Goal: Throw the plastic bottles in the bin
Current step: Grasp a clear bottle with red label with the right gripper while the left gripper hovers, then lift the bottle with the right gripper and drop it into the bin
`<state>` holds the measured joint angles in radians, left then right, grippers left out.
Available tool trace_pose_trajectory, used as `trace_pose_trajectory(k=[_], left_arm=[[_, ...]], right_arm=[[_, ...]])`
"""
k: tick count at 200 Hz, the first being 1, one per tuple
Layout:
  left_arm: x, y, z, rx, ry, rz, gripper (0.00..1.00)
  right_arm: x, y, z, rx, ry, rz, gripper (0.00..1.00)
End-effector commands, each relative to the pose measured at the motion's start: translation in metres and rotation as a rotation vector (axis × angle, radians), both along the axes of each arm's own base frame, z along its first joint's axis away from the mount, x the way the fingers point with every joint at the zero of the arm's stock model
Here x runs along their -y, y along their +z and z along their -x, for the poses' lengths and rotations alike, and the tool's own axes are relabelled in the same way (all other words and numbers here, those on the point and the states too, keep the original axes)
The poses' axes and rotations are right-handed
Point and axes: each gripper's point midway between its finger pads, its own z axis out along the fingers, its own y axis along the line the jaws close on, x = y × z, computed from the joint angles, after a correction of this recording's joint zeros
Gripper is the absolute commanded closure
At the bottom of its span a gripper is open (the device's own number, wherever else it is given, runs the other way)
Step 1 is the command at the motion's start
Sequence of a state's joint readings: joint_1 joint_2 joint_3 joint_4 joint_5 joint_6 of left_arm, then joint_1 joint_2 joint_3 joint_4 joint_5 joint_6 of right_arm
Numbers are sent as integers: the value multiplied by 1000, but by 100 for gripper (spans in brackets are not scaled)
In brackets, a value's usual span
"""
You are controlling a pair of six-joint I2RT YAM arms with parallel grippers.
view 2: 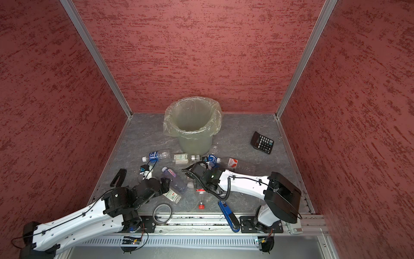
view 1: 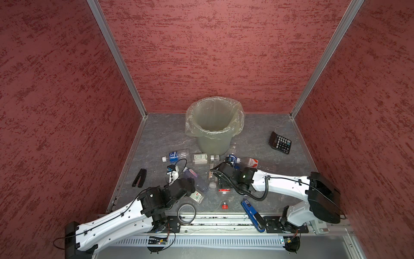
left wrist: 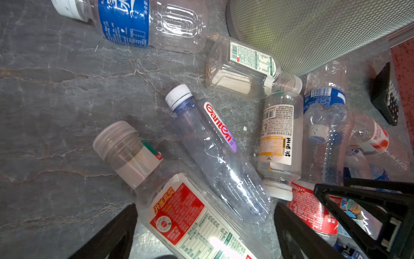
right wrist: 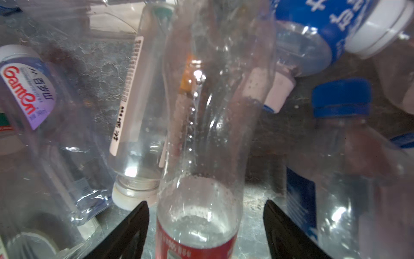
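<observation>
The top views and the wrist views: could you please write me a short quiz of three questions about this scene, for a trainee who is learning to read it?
1. True or false: in both top views, a bottle shows inside the bin.
2. In the right wrist view, which bottle lies between the open jaws of the right gripper? A) the purple Ganten one; B) the red-labelled bottle; C) the blue-capped one.
3. Which black thing lies on the table to the right of the bin, apart from the bottles?

Key: 1 false; 2 B; 3 the calculator.
</observation>
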<state>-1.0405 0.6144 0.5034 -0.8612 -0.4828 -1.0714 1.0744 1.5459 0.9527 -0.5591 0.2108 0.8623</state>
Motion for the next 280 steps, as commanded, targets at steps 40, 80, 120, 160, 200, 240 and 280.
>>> trace_pose_trajectory(k=[40,80,120,160,200,240,280], left_arm=[[-9,-9,11,-16,17,1,4],[-10,-16,16,-32,9,4,4],[-7,-14,19,-36,-7,8,4],[-3,-14,23,-44,-11,41,3],[4,-10,22,-40,-14,79,3],[6,-12,24,-64,-9,60,2],[4,-19,26,-84,5,65,2]], right_arm=[[-9,-7,-15,7,-31,-9,26],[-4,3,-19,32,-33,-21,47],[2,51,-18,119,-41,-119,49],[11,118,-13,255,-36,-196,49],[38,196,-7,499,-59,-180,50],[57,282,0,786,-63,-186,49],[61,369,-1,1041,-40,-280,47]])
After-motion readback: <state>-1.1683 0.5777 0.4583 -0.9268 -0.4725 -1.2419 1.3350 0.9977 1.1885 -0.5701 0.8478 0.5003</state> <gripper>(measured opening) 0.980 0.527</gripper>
